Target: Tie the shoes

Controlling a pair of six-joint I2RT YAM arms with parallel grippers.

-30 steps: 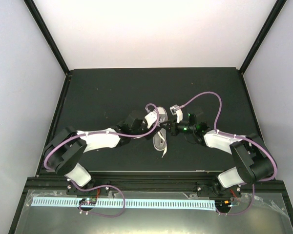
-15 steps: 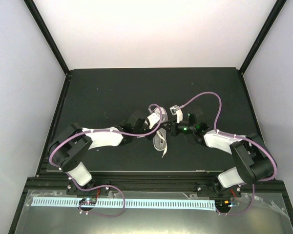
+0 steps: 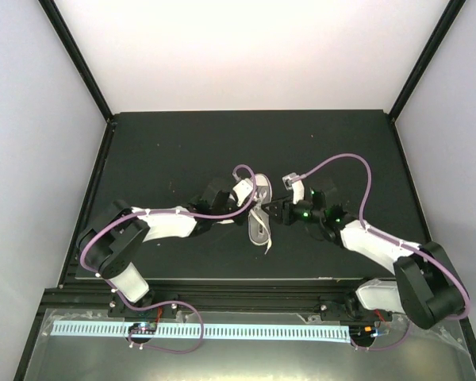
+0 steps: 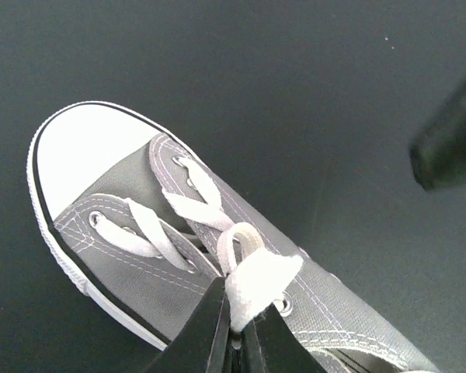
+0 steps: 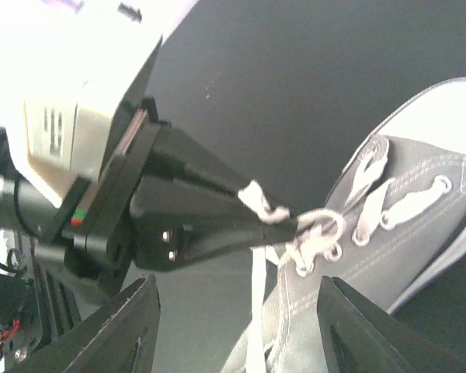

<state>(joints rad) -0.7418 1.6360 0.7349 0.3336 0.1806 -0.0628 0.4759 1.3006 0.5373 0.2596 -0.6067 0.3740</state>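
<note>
The shoe is one small grey canvas sneaker with a white toe cap and white laces; it lies mid-table between the two arms. My left gripper is shut on a loop of white lace just above the eyelets, and it shows in the right wrist view pinching that same lace. My right gripper stands open just right of the shoe, with nothing between its fingers. In the overhead view the left gripper and right gripper sit close together over the shoe.
The shoe rests on a black mat enclosed by white walls with black corner posts. A dark blurred finger of the right gripper shows at the right edge of the left wrist view. Purple cables arc above both arms.
My left gripper has closed on the lace loop. My right gripper has opened, let the lace go and drawn back a little to the right.
</note>
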